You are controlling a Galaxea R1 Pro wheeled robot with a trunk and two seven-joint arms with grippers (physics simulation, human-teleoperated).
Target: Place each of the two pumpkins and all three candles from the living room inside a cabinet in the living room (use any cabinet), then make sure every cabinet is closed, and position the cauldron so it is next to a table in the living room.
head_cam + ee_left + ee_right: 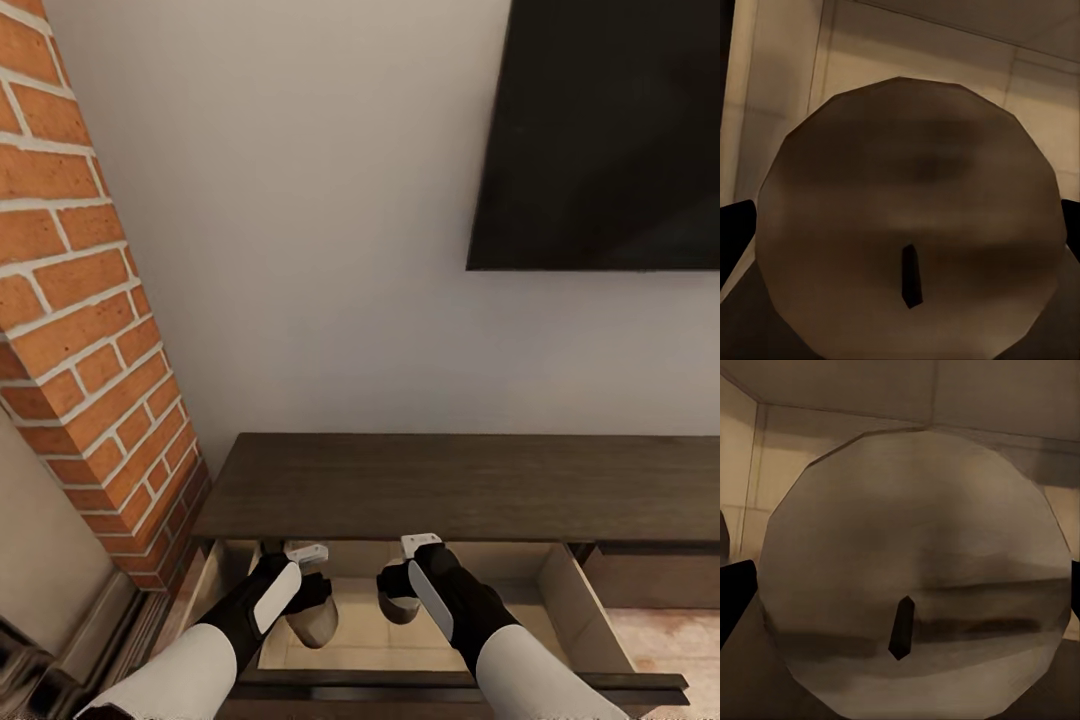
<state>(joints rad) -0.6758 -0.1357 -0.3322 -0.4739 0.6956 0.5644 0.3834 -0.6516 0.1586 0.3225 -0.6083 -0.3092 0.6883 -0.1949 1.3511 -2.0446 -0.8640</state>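
We see the left gripper [312, 600] closed on a candle [314, 622]; the right gripper [398, 592] is closed on a second candle [400, 608]; both hang over the pale floor of the open drawer [575, 625] of the dark-brown cabinet [460, 485], below a wall television [600, 130].

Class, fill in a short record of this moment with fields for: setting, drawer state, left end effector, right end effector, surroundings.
setting: both arms reach down into the cabinet by a white wall
drawer state: pulled open, pale interior exposed
left end effector: shut on the left candle, a tan stub with a dark wick, held inside the drawer
right end effector: shut on the right candle, likewise inside the drawer
surroundings: brick fireplace to the left; dark screen on the wall above
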